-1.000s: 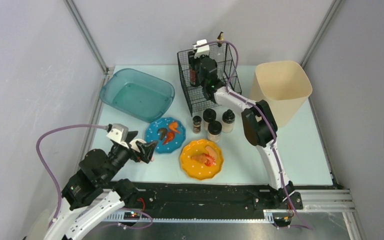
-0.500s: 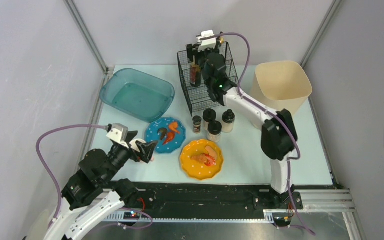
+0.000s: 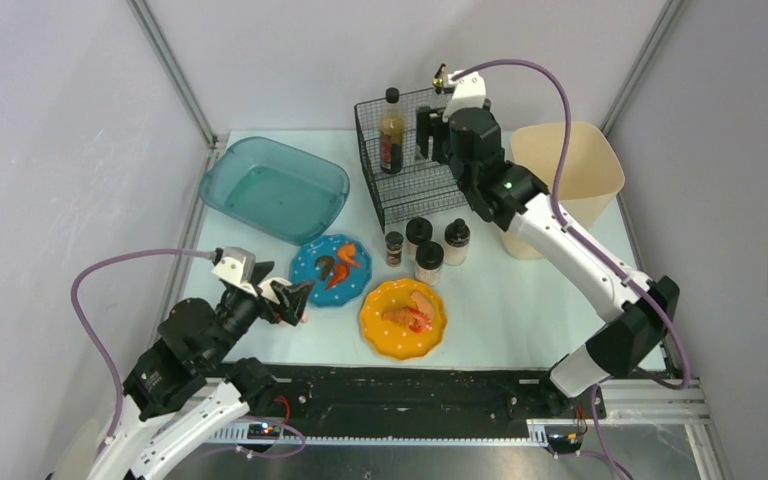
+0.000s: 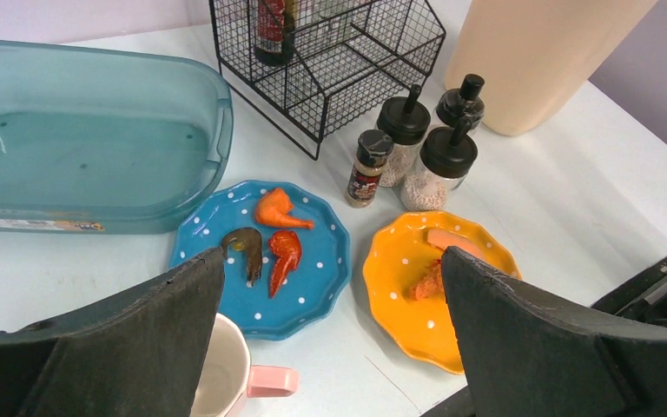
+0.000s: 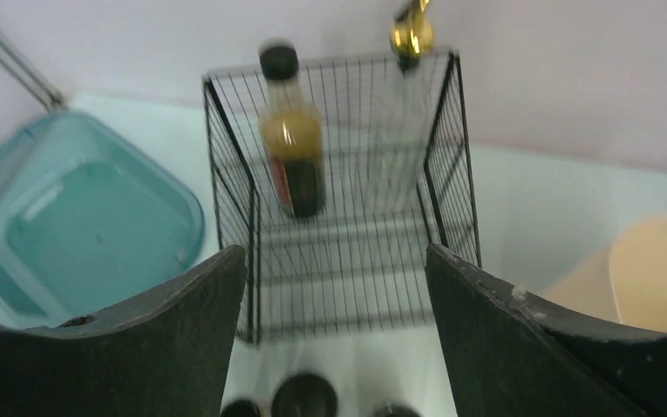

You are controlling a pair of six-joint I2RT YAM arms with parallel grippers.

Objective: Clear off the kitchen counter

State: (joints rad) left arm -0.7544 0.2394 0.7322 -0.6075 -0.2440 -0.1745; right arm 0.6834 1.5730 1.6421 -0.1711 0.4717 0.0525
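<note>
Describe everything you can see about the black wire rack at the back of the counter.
The black wire rack is an open-topped box of thin metal grid, with what looks like a raised step inside. It stands upright at the back of the kitchen counter, between the teal tub and the beige bin. A dark sauce bottle stands upright in its back left corner. Four spice jars stand close in front of it.
</note>
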